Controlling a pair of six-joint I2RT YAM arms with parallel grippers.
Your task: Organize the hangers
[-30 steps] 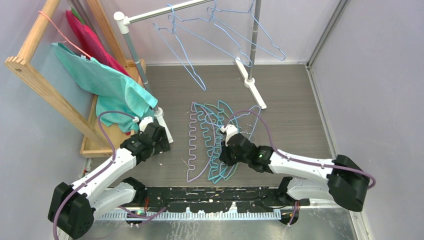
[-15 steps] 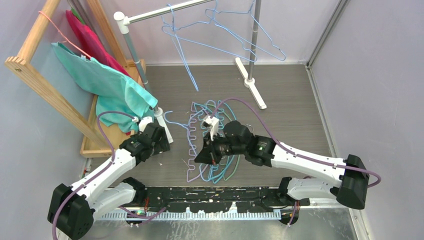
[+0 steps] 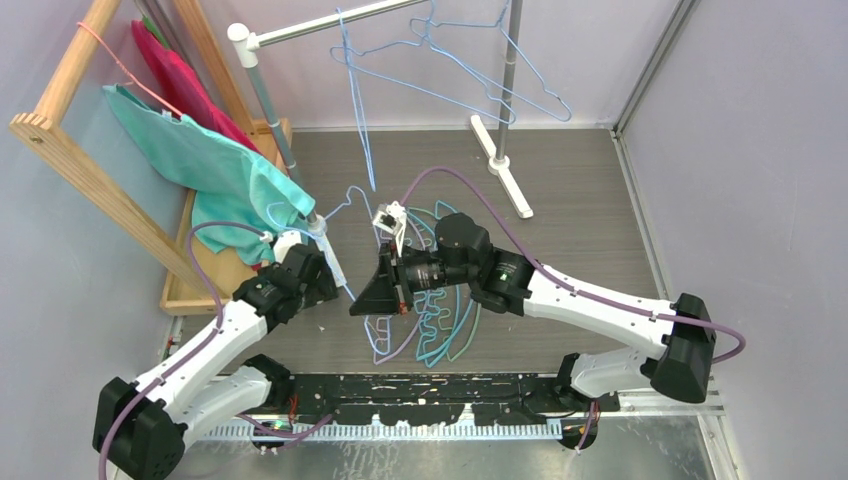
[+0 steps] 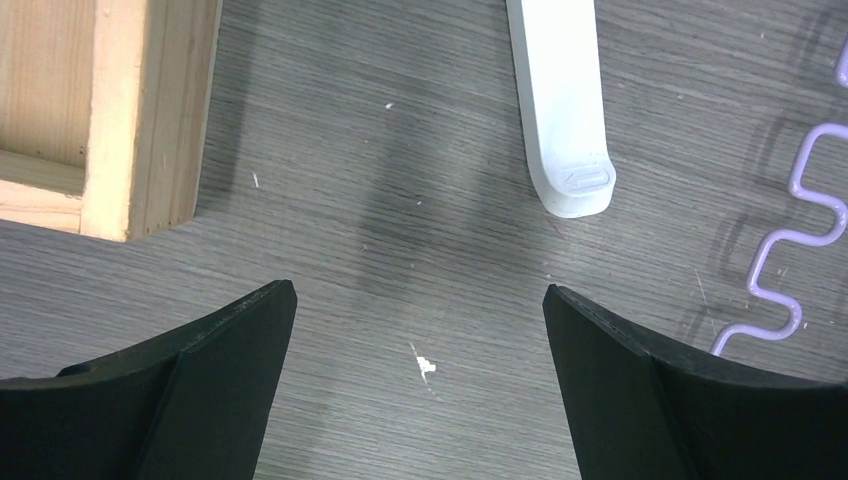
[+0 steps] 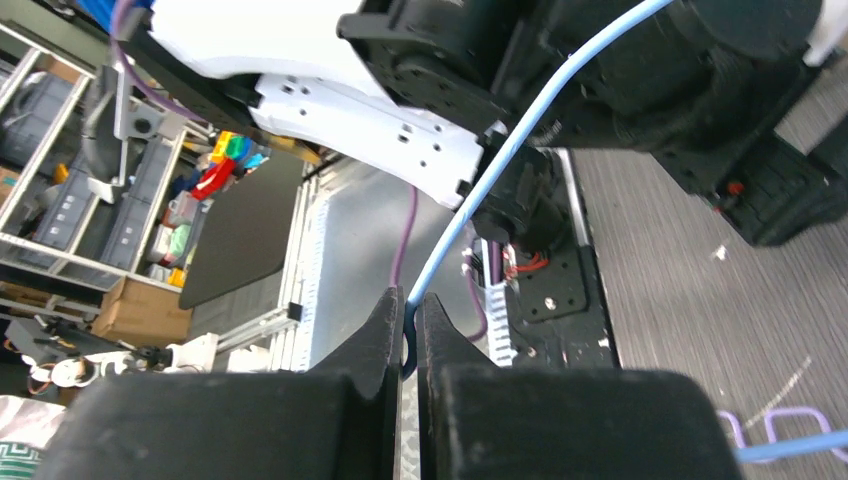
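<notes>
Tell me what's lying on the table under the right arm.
A pile of wavy hangers, teal and lavender, lies there. The right arm and the right gripper, shut on a light blue hanger, cover the pile's middle, so the count cannot be told.

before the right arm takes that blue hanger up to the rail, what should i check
1. Grip: right gripper shut on the light blue hanger: ok, the right wrist view shows the wire pinched.
2. Snags: light blue hanger free of the pile: cannot tell, where they meet is hidden in the top view.
3. Other arm: left gripper open with nothing in it: ok.
4. Space: rail has a bare stretch near its left end: ok.
5. Hook turned towards the rail: cannot tell, the hook cannot be made out.
</notes>
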